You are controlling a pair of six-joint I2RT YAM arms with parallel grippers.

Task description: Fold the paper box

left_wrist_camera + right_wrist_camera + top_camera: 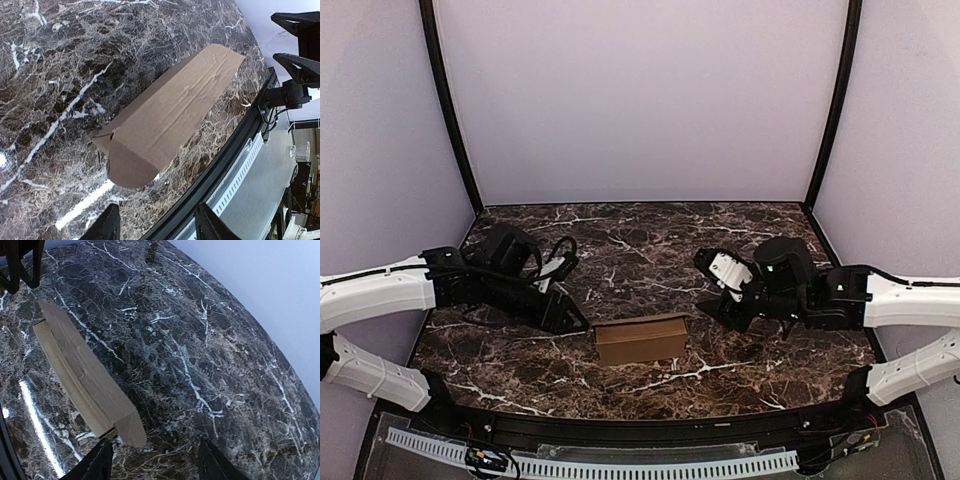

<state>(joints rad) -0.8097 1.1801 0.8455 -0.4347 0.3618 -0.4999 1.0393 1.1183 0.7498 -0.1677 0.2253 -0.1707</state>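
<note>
The paper box [641,339] lies as a long narrow brown carton on the dark marble table [650,250], near its front edge between both arms. A rounded end flap sticks out at each end. My left gripper [568,315] hovers just off the carton's left end, open; in the left wrist view the paper box [170,115] lies ahead of my left gripper [160,227], with nothing between the fingers. My right gripper [712,292] sits off the right end, open. In the right wrist view the paper box [80,375] ends close to the left finger of my right gripper [156,465].
A black rail [640,425] runs along the table's front edge, with a white perforated strip [620,468] below it. Pale walls and two black posts close in the back and sides. The other arm's fingers [300,45] show beyond the carton's far end.
</note>
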